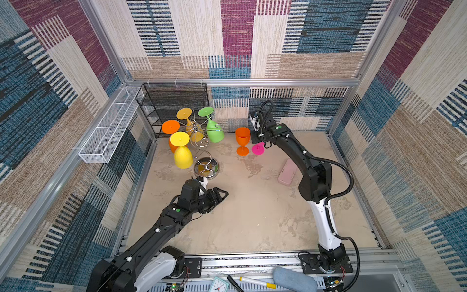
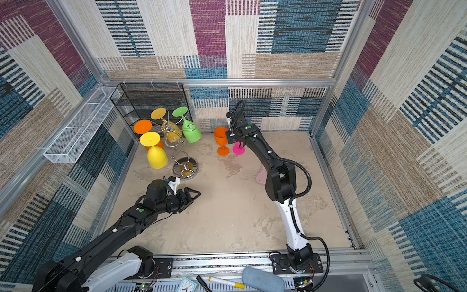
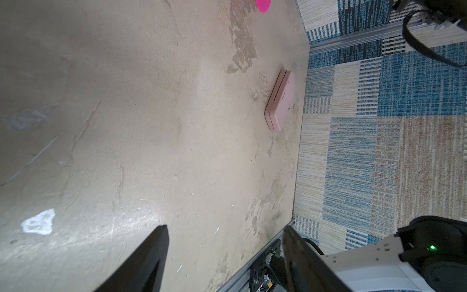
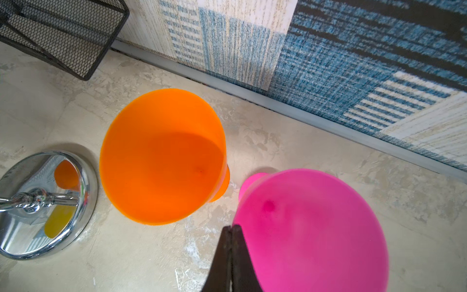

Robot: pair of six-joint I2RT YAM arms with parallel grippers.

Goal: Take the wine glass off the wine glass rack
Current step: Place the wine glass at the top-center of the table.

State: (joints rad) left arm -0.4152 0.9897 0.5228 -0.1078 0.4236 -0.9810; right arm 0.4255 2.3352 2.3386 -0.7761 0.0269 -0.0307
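Observation:
The chrome wine glass rack (image 1: 202, 141) stands at the back left on its mirrored base (image 4: 48, 204). Upside down on its arms hang a yellow wine glass (image 1: 182, 154), an orange one (image 1: 170, 127), an amber one (image 1: 188, 118) and a green one (image 1: 213, 127). Right of it, an orange glass (image 4: 161, 156) and a pink glass (image 4: 310, 232) stand upright on the table. My right gripper (image 4: 232, 227) is shut, tips at the pink glass's rim; whether they pinch it I cannot tell. My left gripper (image 3: 225, 227) hangs open and empty in front of the rack base.
A black mesh shelf unit (image 1: 174, 101) stands behind the rack, and a long white mesh basket (image 1: 111, 126) hangs on the left wall. A pink flat case (image 1: 287, 172) lies by the right arm. A clock (image 1: 219, 284), a marker (image 1: 255, 282) and a grey pouch (image 1: 294, 279) lie past the front rail.

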